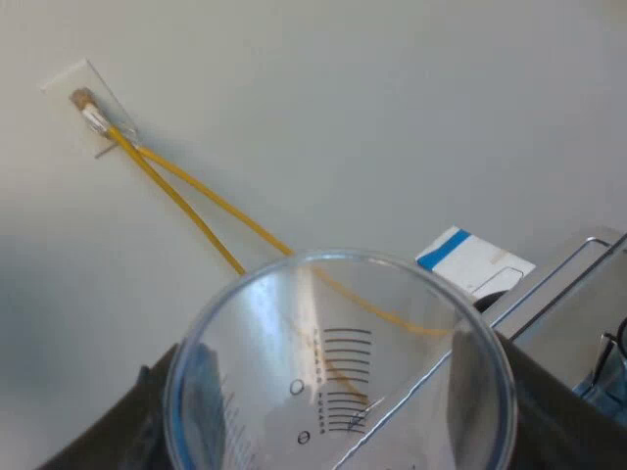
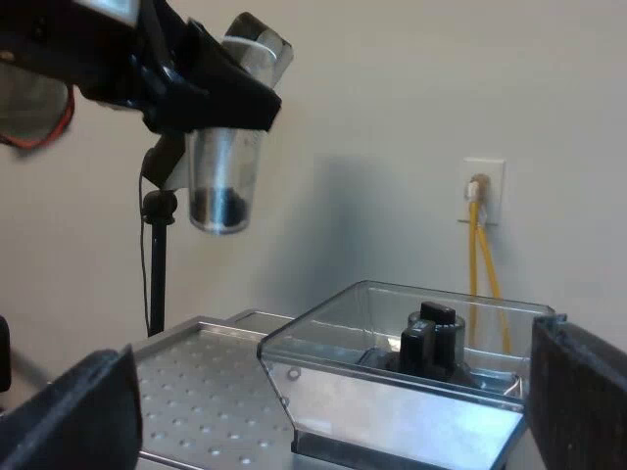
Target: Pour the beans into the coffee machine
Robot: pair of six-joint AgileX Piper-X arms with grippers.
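Observation:
The clear measuring glass (image 1: 343, 372) sits between the dark fingers of my left gripper (image 1: 338, 431), its open rim turned toward the camera. From the right wrist view, my left gripper (image 2: 211, 103) holds the measuring glass (image 2: 225, 166) nearly upright in the air, with dark beans (image 2: 217, 208) in its bottom. The glass hangs above the espresso machine's perforated metal top (image 2: 196, 392), a short way from the clear bean hopper (image 2: 411, 343). The hopper stands open with a black knob inside. My right gripper (image 2: 323, 406) is open, its fingers spread wide at hopper height, holding nothing.
A wall socket (image 2: 482, 191) with yellow cables hangs behind the hopper, and the wall socket (image 1: 93, 108) is also seen beyond the glass. A black stand (image 2: 155, 255) rises by the machine. A blue and white box (image 1: 470, 257) lies near the machine's metal edge (image 1: 578, 304).

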